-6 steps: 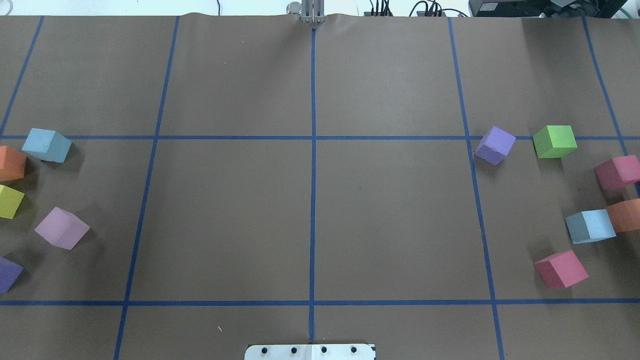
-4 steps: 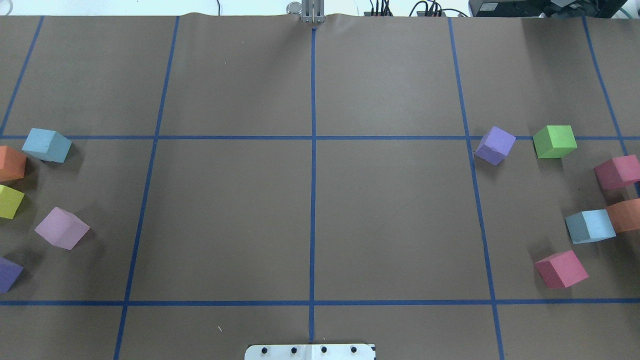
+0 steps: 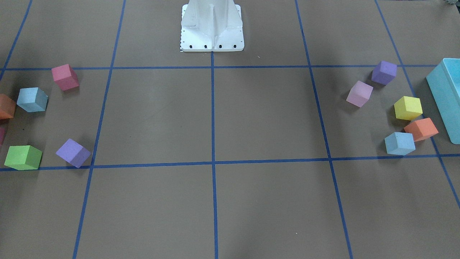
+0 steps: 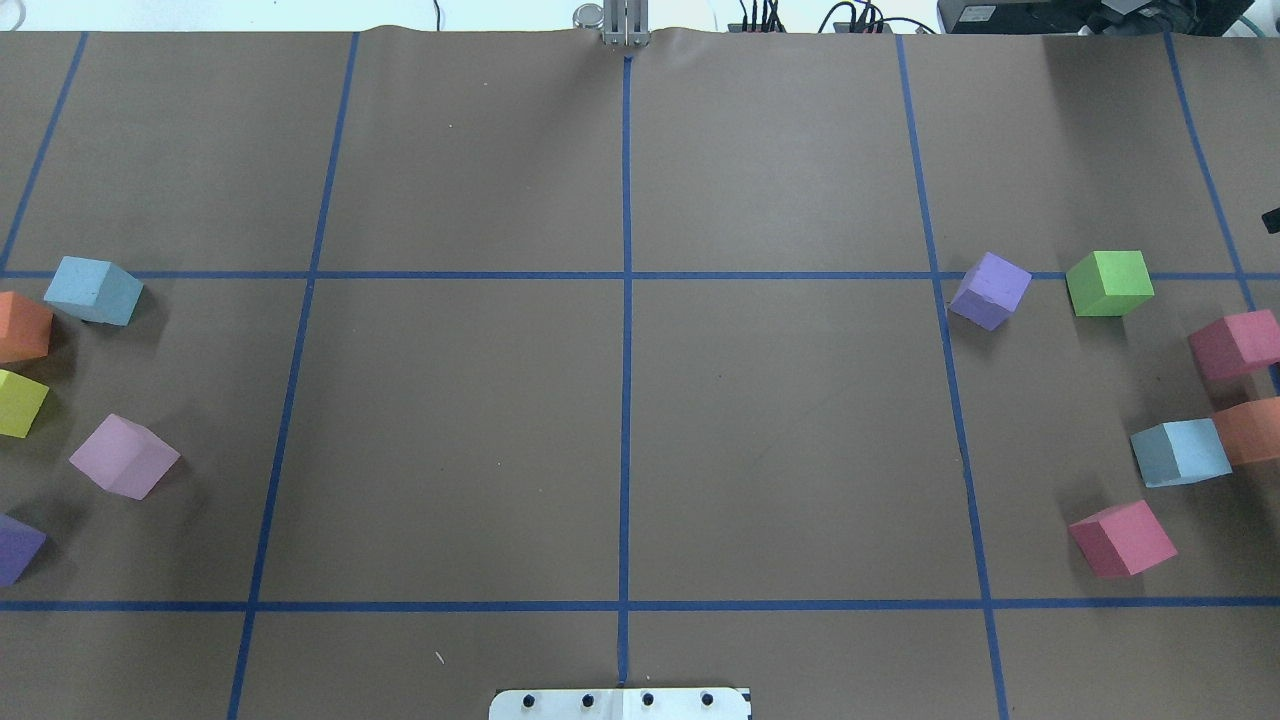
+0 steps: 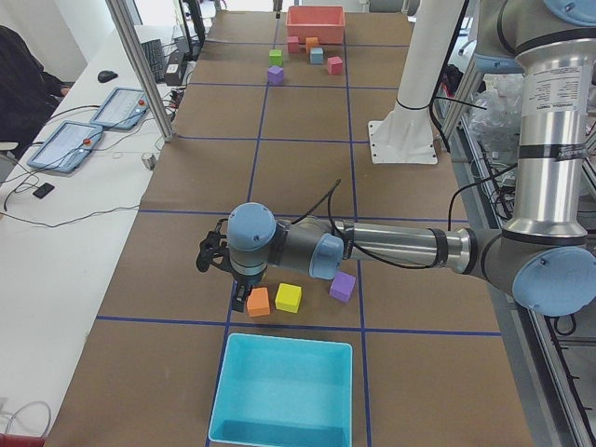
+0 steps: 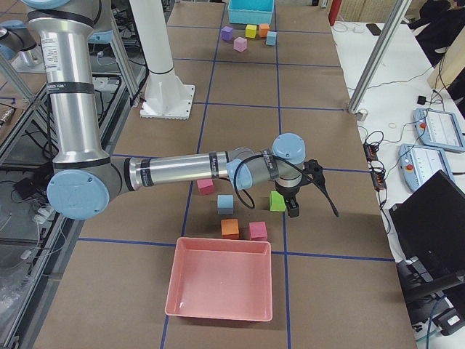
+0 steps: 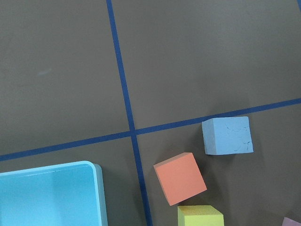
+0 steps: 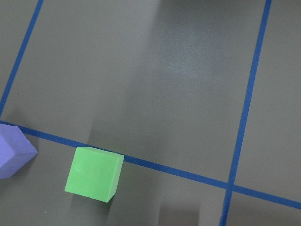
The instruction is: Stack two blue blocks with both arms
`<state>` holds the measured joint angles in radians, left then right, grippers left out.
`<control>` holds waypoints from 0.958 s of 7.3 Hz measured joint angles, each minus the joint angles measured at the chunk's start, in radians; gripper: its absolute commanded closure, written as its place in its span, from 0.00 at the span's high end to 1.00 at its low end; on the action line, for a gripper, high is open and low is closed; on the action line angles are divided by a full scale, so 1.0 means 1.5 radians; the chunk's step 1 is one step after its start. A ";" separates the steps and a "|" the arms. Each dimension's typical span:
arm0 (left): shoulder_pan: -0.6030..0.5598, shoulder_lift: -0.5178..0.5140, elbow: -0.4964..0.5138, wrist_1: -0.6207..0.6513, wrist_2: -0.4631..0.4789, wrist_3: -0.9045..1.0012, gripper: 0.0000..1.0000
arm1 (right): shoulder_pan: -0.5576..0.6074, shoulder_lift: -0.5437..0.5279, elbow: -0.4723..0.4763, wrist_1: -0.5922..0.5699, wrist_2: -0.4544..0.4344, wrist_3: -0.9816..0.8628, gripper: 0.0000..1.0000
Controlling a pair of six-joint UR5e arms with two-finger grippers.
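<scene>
Pale sky-blue foam cube [image 4: 95,290] lies far left of the white pedestal base [image 4: 620,703], and the second sky-blue foam cube [image 4: 1180,452] far right of it. Both sit on the bench, unstacked. New: dark sliver [image 4: 1272,220] at the right edge, likely the right arm starting its approach. Left end effector [image 5: 240,300] and right end effector [image 6: 292,209]: opening can't be told. Turquoise plastic bin [image 5: 279,391] and pink plastic bin [image 6: 221,280] look empty.
</scene>
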<state>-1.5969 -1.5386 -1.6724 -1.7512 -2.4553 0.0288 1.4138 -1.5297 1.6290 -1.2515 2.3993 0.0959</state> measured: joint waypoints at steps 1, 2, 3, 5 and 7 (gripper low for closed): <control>0.000 0.000 -0.002 0.000 0.000 0.000 0.98 | -0.014 -0.025 0.002 0.049 0.012 0.004 1.00; 0.000 0.000 -0.003 0.000 0.000 0.000 0.98 | -0.028 -0.038 0.003 0.076 0.011 0.013 1.00; 0.000 0.000 -0.004 0.000 -0.001 0.000 0.98 | -0.041 -0.041 0.007 0.091 0.003 0.064 1.00; 0.000 0.000 -0.006 0.000 -0.001 -0.001 0.98 | -0.102 -0.054 0.048 0.137 -0.041 0.256 1.00; 0.000 0.000 -0.007 0.000 -0.001 -0.002 0.98 | -0.183 -0.093 0.081 0.167 -0.104 0.327 1.00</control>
<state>-1.5969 -1.5382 -1.6831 -1.7518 -2.4570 0.0256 1.1389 -1.6696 1.7507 -1.0014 2.2426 0.5863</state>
